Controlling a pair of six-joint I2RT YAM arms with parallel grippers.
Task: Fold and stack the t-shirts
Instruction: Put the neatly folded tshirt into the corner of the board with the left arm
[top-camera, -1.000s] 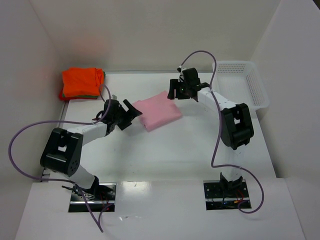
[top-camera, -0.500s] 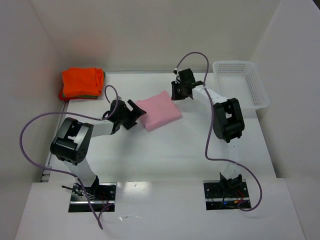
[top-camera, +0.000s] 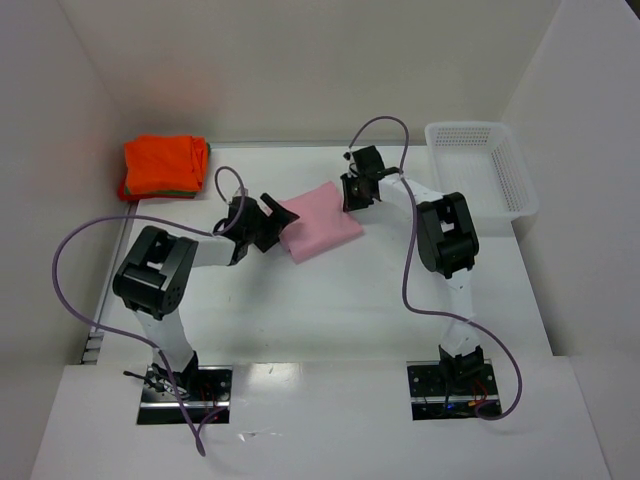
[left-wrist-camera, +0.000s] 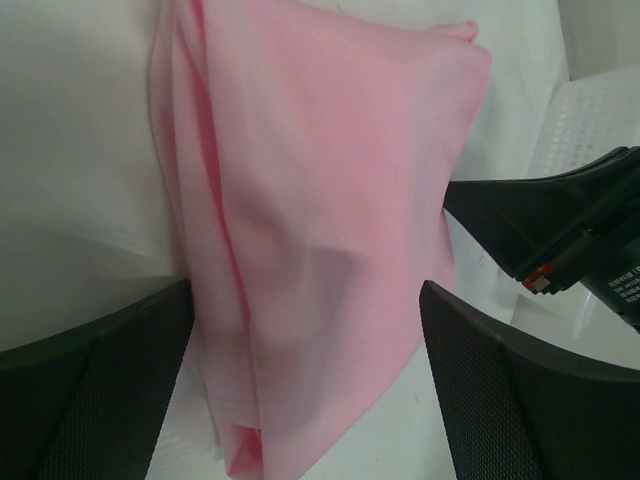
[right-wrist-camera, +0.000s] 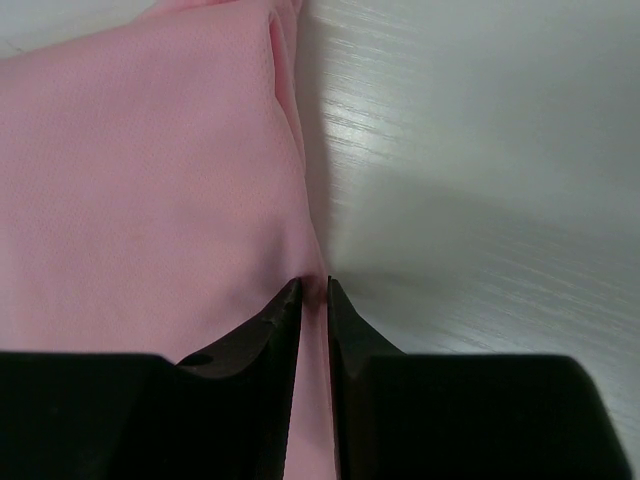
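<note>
While the right gripper (right-wrist-camera: 313, 290) stands pinched on the right-hand edge of the pink t-shirt (top-camera: 318, 222), with only a thin fold of cloth between its tips, you have a shallow hold.

Finding 1: the pink t-shirt lies folded near the middle of the worktop (top-camera: 330, 310), toward the far edge, well apart from the orange t-shirt (top-camera: 165, 165) in the far left corner.

Finding 2: the left gripper (left-wrist-camera: 305, 290) is spread wide, its fingers (left-wrist-camera: 90, 390) either side of the shirt's left end, gripping nothing.

Recommendation: close the left gripper on all layers of that end, not only the top one, before any lift. Raise both ends level and together so the fold does not sag open. Carry it low toward the far left corner and, in my judgement, set it square on the orange t-shirt.

Risk: the thin right-hand pinch may slip under a quick pull.
</note>
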